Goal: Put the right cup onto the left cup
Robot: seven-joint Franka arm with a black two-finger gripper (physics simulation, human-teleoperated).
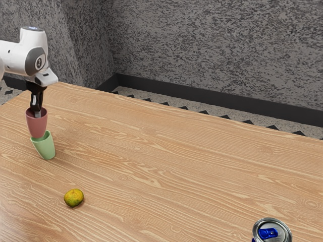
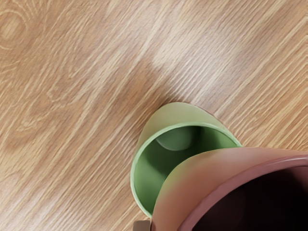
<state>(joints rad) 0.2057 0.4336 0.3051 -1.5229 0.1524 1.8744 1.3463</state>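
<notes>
From the exterior view's left edge, the white arm (image 1: 34, 58) reaches in above the desk (image 1: 151, 151) and bends at its wrist, so that the black end effector (image 1: 37, 114) points down. Its fingers are close together, nearly shut, pinching the wall of the red cup (image 1: 37, 126) at the rim, with a fingertip reaching inside. The red cup is a dusty, pinkish red, smooth and tapered, mouth up and narrower at its base, and it hangs off the desk directly above the mouth of the green cup (image 1: 47, 149). The green cup is pale and tapered too; it stands on the desk and looks tilted, its mouth facing up. Farther toward the exterior view's right, a yellow-green fruit (image 1: 73, 197) lies near the cups, and a can (image 1: 272, 234) with a blue tab stands well apart. The red cup's base overlaps the green cup's opening, so I cannot tell whether the two touch. In the wrist view, the red cup covers part of the green cup's mouth, its own inside is too dark to make out, and the frame cuts it off. The can's lower part is cut off too.
</notes>
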